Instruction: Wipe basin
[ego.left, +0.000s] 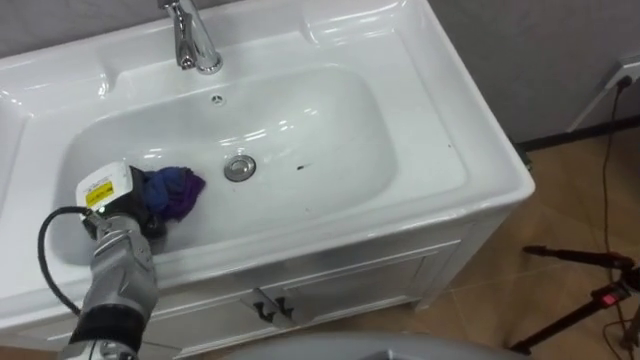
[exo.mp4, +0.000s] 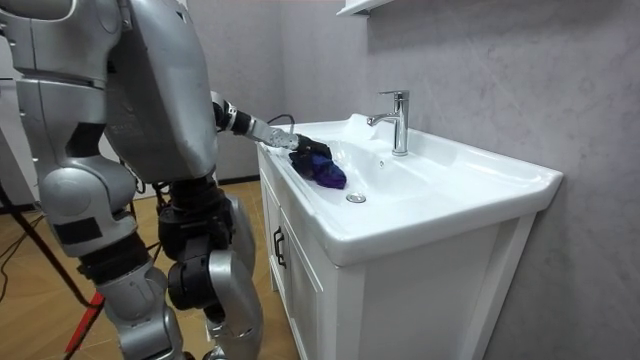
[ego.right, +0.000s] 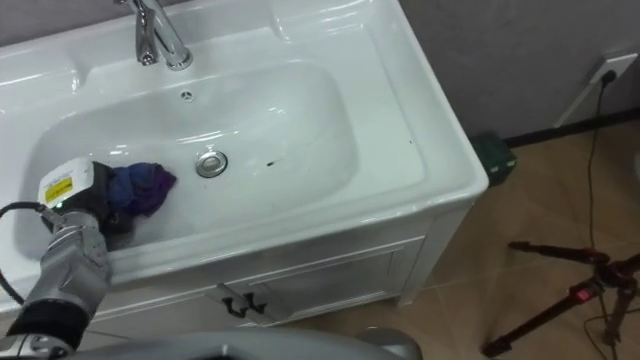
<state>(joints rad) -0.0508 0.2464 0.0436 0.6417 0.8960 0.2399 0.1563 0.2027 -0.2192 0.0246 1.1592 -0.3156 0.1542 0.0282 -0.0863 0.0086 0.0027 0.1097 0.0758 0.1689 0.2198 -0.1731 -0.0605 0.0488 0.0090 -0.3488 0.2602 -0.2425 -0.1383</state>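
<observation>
White basin (ego.left: 420, 150) dead ahead, robot standing right against it. Left hand (ego.left: 118, 200) is down in the bowl's left end, on the blue cloth (ego.left: 178, 190) near the drain (ego.left: 239, 167). Its fingers are buried in the cloth, so I can't tell their state.

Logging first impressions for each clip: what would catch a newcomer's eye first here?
The blue-purple cloth stands out against the white basin, lying on its floor just left of the drain. The left robot hand reaches into the basin at the cloth. The chrome faucet stands at the back rim.
</observation>
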